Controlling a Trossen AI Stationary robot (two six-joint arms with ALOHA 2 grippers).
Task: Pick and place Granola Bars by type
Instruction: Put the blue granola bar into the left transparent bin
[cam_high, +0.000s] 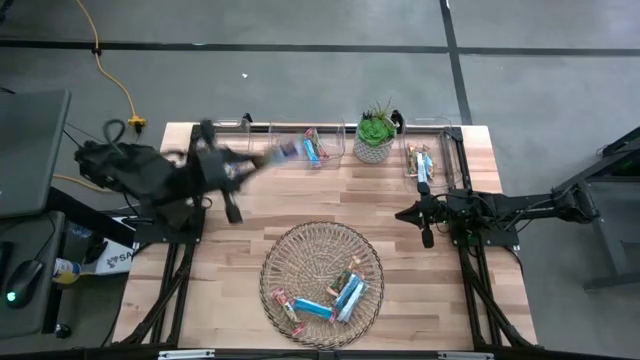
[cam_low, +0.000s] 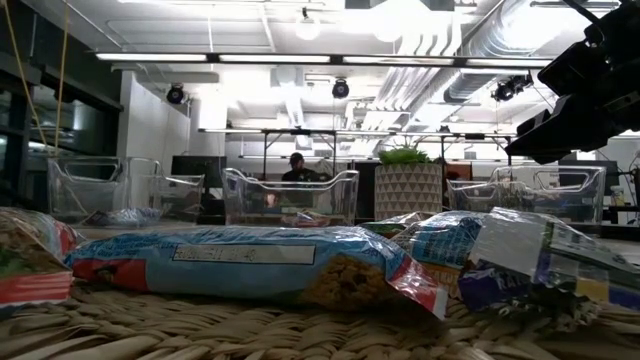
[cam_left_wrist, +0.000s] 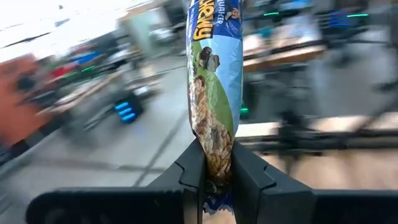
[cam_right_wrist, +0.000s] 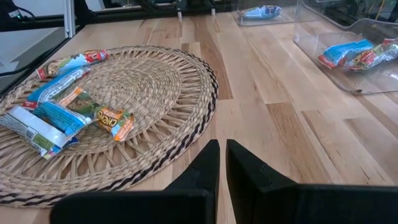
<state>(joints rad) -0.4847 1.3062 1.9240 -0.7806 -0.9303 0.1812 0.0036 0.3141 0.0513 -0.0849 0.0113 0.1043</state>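
A round woven basket (cam_high: 300, 250) near the table's front edge holds several granola bars (cam_high: 345, 295), blue-white and tan ones (cam_right_wrist: 59, 115). My left gripper (cam_high: 262, 163) is raised over the table's far left part, shut on a blue-and-green granola bar (cam_left_wrist: 214, 93). This bar (cam_high: 285, 152) sticks out toward a clear bin (cam_high: 330, 140) that holds bars (cam_high: 314, 150). A second clear bin (cam_high: 445, 150) at the far right also holds bars (cam_high: 422, 165). My right gripper (cam_high: 428, 236) waits shut, low at the right, with nothing in it (cam_right_wrist: 222, 163). My left gripper pinches one end of the granola bar (cam_left_wrist: 216, 163) between its two fingers (cam_left_wrist: 194, 171), which press on its long edges. The bar runs on in line with the fingers, beyond their tips. It is lifted clear of the table and the basket.
A small green potted plant (cam_high: 375, 135) stands between the two bins at the far edge. Another clear bin (cam_high: 232, 128) stands at the far left. Bare wood lies between the basket and the bins. Cables and a monitor lie left of the table.
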